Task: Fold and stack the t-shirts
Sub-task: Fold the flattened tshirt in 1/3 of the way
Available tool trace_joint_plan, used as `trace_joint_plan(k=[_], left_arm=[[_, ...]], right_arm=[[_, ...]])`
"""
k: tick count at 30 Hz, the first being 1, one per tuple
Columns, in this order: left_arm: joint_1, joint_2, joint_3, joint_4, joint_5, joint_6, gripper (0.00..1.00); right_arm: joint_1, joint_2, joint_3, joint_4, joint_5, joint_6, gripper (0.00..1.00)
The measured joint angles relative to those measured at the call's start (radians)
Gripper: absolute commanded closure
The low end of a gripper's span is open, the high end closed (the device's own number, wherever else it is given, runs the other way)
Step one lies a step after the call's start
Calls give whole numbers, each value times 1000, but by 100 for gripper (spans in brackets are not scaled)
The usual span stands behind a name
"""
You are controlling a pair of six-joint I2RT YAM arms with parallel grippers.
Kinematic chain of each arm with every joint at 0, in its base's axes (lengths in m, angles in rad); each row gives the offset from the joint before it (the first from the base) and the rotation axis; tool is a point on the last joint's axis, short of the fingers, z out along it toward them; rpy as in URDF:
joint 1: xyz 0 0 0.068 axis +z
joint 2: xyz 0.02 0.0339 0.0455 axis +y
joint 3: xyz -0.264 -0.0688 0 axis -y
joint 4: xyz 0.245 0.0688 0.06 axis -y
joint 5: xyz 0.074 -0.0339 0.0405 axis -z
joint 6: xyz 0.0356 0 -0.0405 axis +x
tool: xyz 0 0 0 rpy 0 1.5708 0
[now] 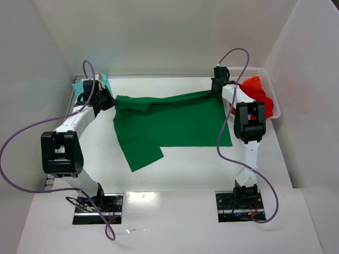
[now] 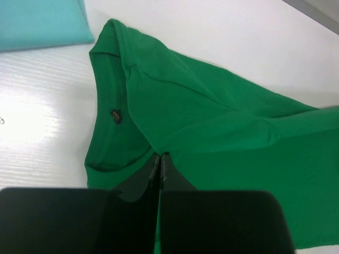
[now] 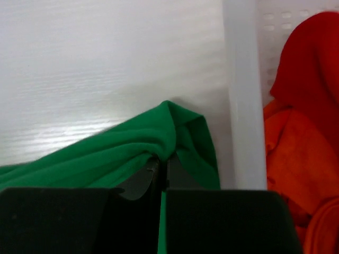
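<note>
A dark green t-shirt (image 1: 175, 123) lies spread across the table's middle, its far edge lifted and stretched between both grippers. My left gripper (image 1: 109, 99) is shut on the cloth beside the collar (image 2: 108, 127). My right gripper (image 1: 217, 87) is shut on the shirt's far right corner (image 3: 175, 132), right beside the basket wall. A folded pale teal t-shirt (image 1: 85, 87) lies at the far left behind the left gripper, and its corner (image 2: 42, 24) shows in the left wrist view. Red t-shirts (image 1: 259, 98) are bunched in the basket, seen again as red cloth (image 3: 302, 137) in the right wrist view.
A white plastic mesh basket (image 1: 270, 84) stands at the far right, its wall (image 3: 243, 106) close to my right gripper. White walls enclose the table on the left, back and right. One green sleeve (image 1: 142, 153) trails toward the front.
</note>
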Motion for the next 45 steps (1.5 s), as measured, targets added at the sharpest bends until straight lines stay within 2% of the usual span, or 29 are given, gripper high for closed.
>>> trace_joint_plan(k=[6,17,27,45], left_arm=[[0,0,-11,-5,12,0,100],[0,11,-17,-9,11,0,100],[0,57,-17,-5,10,0,100],[1,138,-16,8,5,0,100]], right_arm=[[-3,-82,-125,2,-26,27,100],[-5,-132,-188,0,-64,62,100],[-5,-241,-281,-9,-107,98,100],[-5,-248,-351,-11,-126,116,100]])
